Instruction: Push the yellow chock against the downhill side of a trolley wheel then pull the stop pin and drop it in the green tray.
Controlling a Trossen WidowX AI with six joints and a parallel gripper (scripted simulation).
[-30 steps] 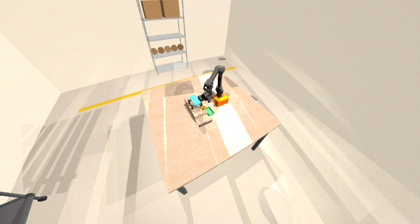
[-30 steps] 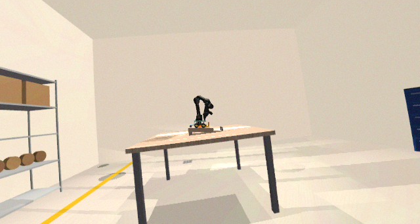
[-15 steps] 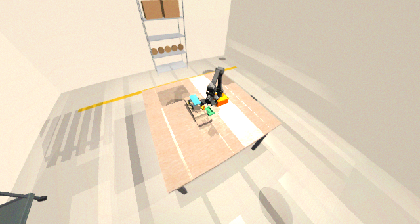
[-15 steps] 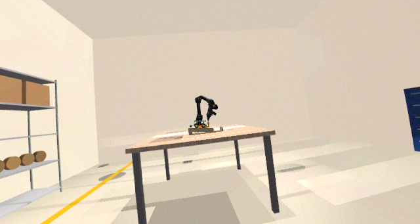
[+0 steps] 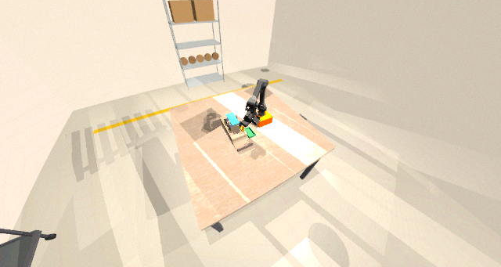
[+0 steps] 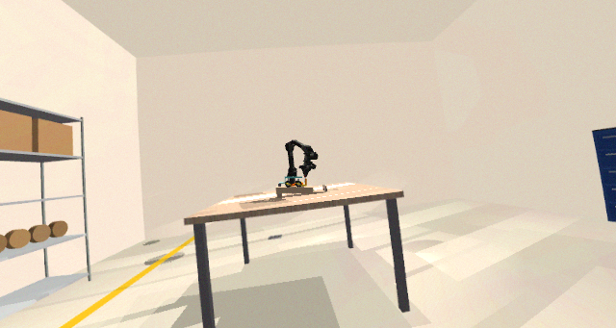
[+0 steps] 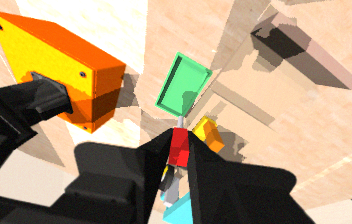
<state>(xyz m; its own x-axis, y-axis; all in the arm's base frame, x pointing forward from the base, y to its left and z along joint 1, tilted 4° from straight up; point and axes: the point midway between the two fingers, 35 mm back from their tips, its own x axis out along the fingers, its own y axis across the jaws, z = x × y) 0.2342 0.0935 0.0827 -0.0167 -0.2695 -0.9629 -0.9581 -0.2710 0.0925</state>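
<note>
My gripper (image 7: pixel 179 133) (image 5: pixel 243 126) is shut on the red head of the stop pin (image 7: pixel 179 147); the pin's grey shank points toward the green tray (image 7: pixel 195 63) (image 5: pixel 250 132). The pin is clear of the trolley, and the tray lies just ahead of it in the wrist view. The trolley (image 5: pixel 232 119) (image 6: pixel 293 177) (image 7: pixel 181 210) with its cyan top stands on the ramp (image 5: pixel 239 142) (image 6: pixel 290 190). The yellow chock (image 7: pixel 205 126) with its orange handle (image 7: pixel 215 142) (image 6: pixel 305 181) stands on the ramp close to the trolley's downhill side. Whether it touches a wheel is hidden by my fingers in the wrist view.
The arm's orange and yellow base block (image 7: pixel 108 80) (image 5: pixel 264 120) stands beside the tray. A dark-shaded end bar (image 7: pixel 327 70) closes the ramp's low end. The wooden table (image 5: pixel 219 181) (image 6: pixel 231 213) carries everything; a shelf rack (image 5: pixel 197 44) stands far behind.
</note>
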